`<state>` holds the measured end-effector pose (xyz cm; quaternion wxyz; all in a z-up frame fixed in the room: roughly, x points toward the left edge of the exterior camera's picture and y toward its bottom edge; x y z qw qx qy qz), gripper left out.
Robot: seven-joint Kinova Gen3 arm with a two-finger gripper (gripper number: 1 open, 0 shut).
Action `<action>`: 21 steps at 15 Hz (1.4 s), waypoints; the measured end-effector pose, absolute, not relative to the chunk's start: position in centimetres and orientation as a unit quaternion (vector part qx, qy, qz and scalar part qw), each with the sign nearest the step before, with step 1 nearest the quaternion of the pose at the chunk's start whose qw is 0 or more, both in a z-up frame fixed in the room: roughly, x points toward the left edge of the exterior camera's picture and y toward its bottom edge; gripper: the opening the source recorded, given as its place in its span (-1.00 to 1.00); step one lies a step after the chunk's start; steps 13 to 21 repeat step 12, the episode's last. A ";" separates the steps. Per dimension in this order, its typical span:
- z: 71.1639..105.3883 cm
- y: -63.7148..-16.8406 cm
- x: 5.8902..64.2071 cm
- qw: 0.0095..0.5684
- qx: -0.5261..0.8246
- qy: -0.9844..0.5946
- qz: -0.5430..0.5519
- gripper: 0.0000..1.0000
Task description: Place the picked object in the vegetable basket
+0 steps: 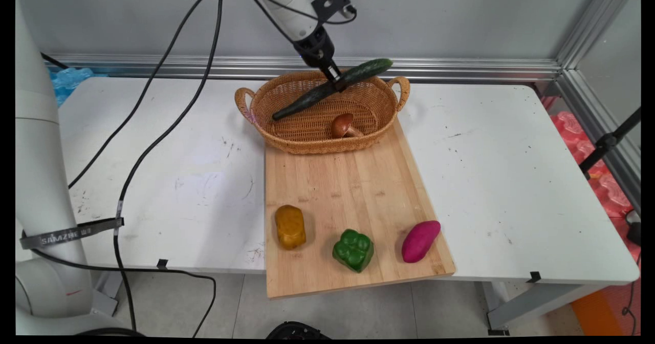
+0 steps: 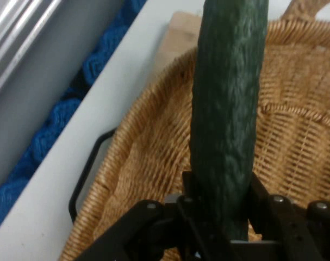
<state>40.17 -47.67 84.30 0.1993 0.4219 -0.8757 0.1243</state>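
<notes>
We hold the cucumber [image 1: 332, 84] clamped in our gripper [image 1: 337, 82] above the wicker basket [image 1: 286, 139] | mushroom [image 1: 344, 125] at basket's 5 o'clock | bell pepper [image 1: 353, 250] on cutting board [image 1: 353, 180]

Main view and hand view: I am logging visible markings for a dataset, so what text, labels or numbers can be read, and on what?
"SAMZHE": white letters on the grey strap around the white arm link at the main view's left; the characters after it are too small to read.
Nothing else carries readable text: not the woven wicker basket, the wooden cutting board, or the long dark green cucumber.
</notes>
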 end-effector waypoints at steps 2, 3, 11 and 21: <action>83.2 -47.4 40.7 0.198 0.425 -0.875 0.118 -1.00; 82.7 -47.3 40.9 0.197 0.426 -0.875 0.116 -1.00; 81.8 -46.6 41.4 0.213 0.416 -0.878 0.105 1.00; 82.1 -46.5 41.5 0.216 0.412 -0.879 0.106 1.00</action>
